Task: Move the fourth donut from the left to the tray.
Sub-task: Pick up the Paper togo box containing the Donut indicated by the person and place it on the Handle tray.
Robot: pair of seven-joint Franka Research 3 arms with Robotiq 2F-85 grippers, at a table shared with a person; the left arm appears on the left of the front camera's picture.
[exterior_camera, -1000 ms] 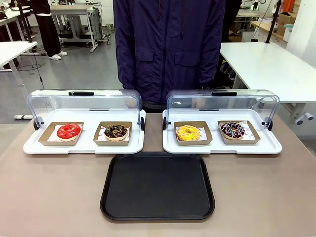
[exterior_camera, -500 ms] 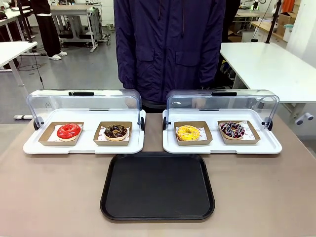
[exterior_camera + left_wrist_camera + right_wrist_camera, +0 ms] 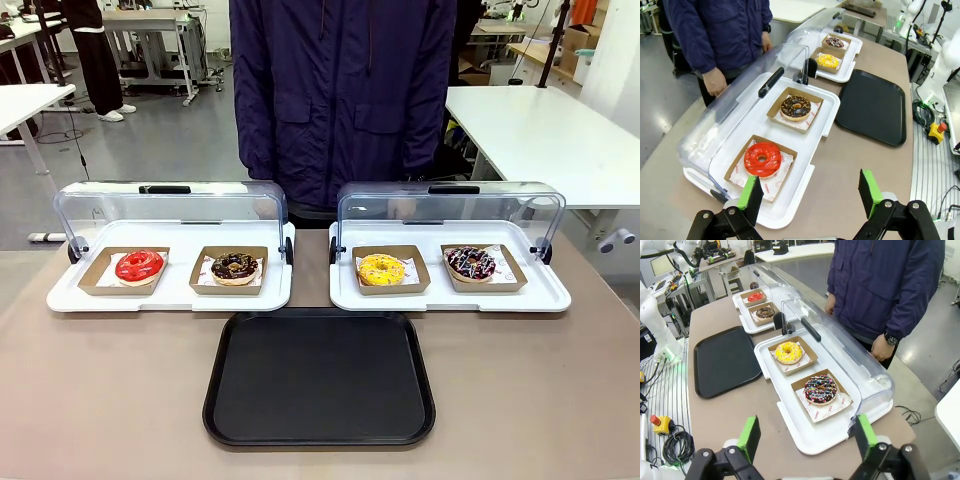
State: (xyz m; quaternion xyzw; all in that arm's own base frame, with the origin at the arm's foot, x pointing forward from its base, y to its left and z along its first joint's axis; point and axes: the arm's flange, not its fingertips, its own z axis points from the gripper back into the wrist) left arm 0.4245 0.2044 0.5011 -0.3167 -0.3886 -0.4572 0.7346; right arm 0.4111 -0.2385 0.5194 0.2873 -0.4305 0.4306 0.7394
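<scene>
Left pincer [image 3: 810, 192] and right pincer [image 3: 807, 435] gape wide. Far right, the dark chocolate-glazed sprinkled ring donut [image 3: 470, 262] sits in a brown cardboard holder [image 3: 512, 280], apart from the flat black plastic tray [image 3: 320, 380].

Chocolate fourth donut [image 3: 470, 262] with white-pink drizzle, black tray [image 3: 318, 378], brown holder [image 3: 512, 279]

A grey-brown counter [image 3: 100, 400] is set on a smooth grey floor [image 3: 160, 140], flanked by a white table at left [image 3: 25, 100] and a white table at right [image 3: 540, 130], with workbenches [image 3: 150, 25] seen farther back.
</scene>
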